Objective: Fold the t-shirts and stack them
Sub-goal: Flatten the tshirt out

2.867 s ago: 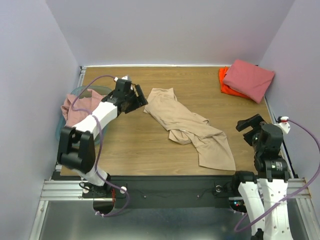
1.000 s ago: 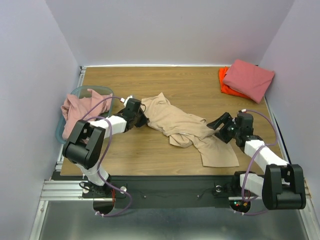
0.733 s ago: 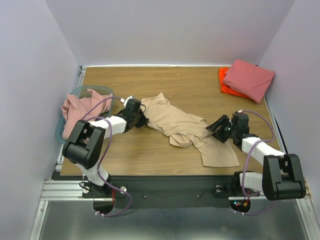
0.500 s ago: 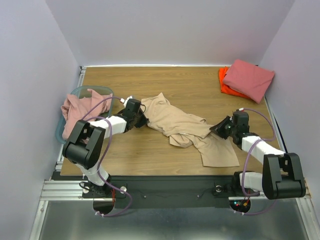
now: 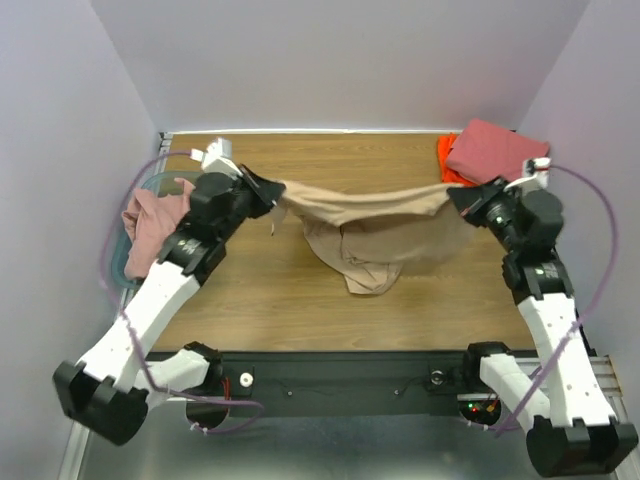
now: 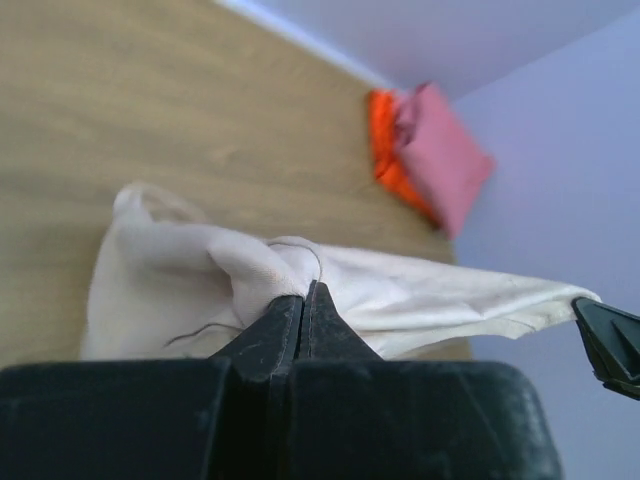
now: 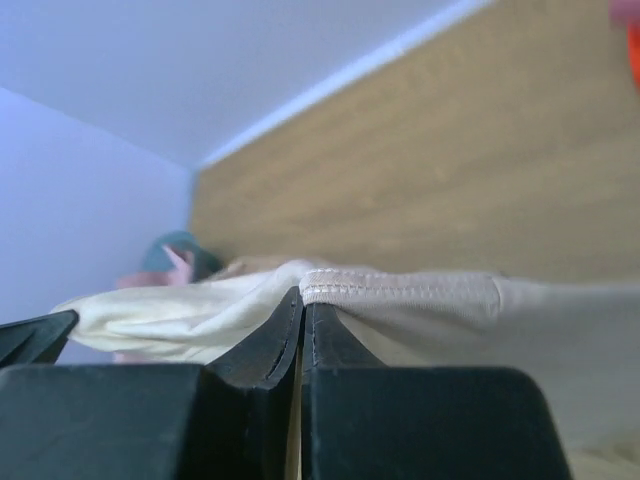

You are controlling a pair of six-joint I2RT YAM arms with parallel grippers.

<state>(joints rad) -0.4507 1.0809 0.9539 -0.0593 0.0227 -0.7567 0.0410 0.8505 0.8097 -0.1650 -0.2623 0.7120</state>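
Note:
A tan t-shirt (image 5: 380, 235) hangs stretched above the table between my two grippers, its lower part sagging toward the wood. My left gripper (image 5: 268, 192) is shut on its left end, and the pinched cloth (image 6: 400, 290) shows at the tips (image 6: 305, 295). My right gripper (image 5: 458, 195) is shut on a stitched hem (image 7: 420, 290) at the right end (image 7: 302, 298). A dusty pink t-shirt (image 5: 145, 220) lies crumpled in the teal bin. A folded salmon-red t-shirt (image 5: 495, 150) rests on a folded orange t-shirt (image 5: 447, 160) at the back right corner.
The translucent teal bin (image 5: 118, 265) stands at the table's left edge, beside the left arm. Lilac walls close in the table on three sides. The folded stack (image 6: 430, 150) lies close behind the right gripper.
The right gripper has shut on the tan shirt's edge. Both arms have risen from the table, lifting the shirt and pulling it taut between them.

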